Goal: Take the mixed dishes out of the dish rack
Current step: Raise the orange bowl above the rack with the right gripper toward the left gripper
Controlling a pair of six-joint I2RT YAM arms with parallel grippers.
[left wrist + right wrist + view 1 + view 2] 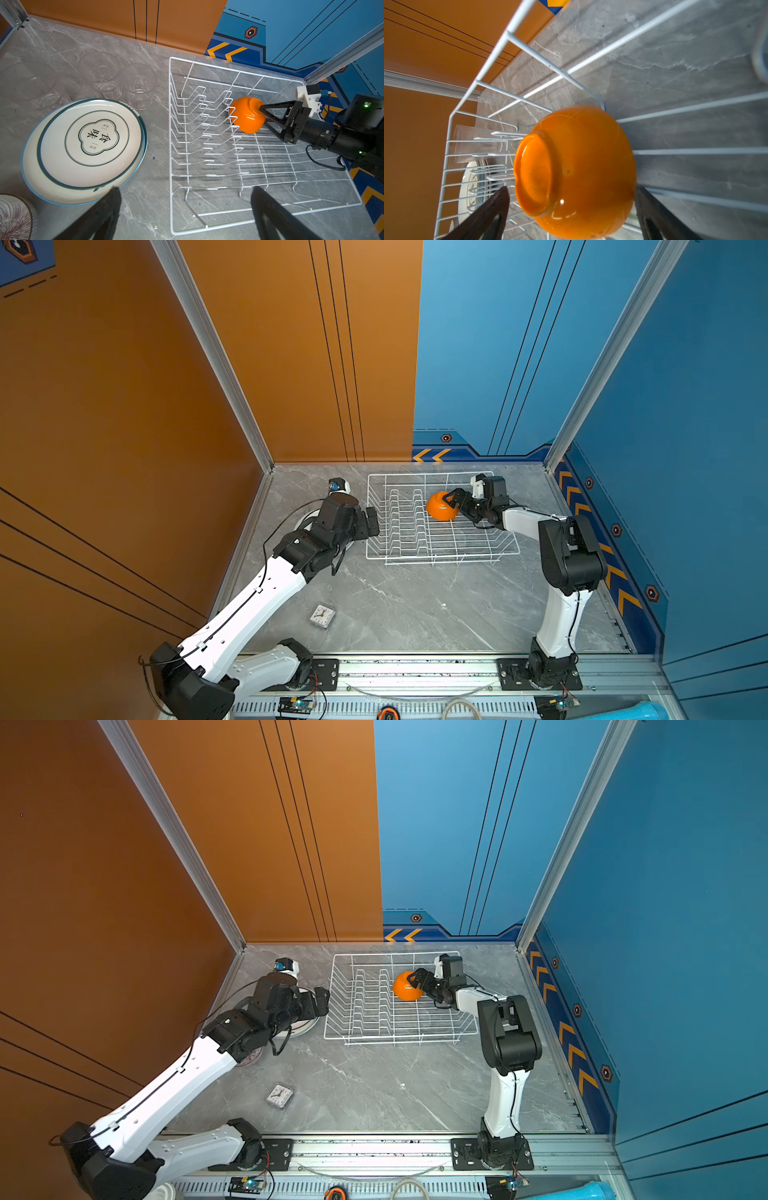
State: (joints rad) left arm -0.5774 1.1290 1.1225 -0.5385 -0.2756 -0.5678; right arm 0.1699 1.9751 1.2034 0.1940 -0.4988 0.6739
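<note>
Inside the large rectangular white wire dish rack (407, 475), far-middle part, a glossy orange bowl (440, 507) is seen tipped over w/ its foot ring exposed. It is leaned against the raised zigzag dividers and rested on the rack wires.

From the rack's right side the right gripper (451, 501) is positioned over the wires, jaws spread wide and set on either side of the orange bowl. In the right wrist view one finger (500, 203) is seen w/ a thin gap to the bowl's foot. The other finger (646, 204) is seen at the bowl's edge. No firm clamp is shown.

Just outside the rack's left side the left gripper (372, 522) is held above the counter (415, 614), a grey marble-look slab. Its jaws are wide apart w/ nothing btwn them, per the left wrist view.

Other dishes are seen on the counter left of the rack:
- Two round white plates (83, 145) are stacked. The upper one is marked w/ dark green rim bands and printed characters at ctr, the lower one w/ a light blue rim.
- Three clear faceted glass tumblers (138, 87) are stood upright, close together, btwn the plates and the orange back wall.
- A small white ribbed bowl (14, 216) is partly cut off by the frame edge, just beside the plates.

A small square clock with a white face (322, 616) is laid flat near the counter's front, well apart from the rack.
</note>
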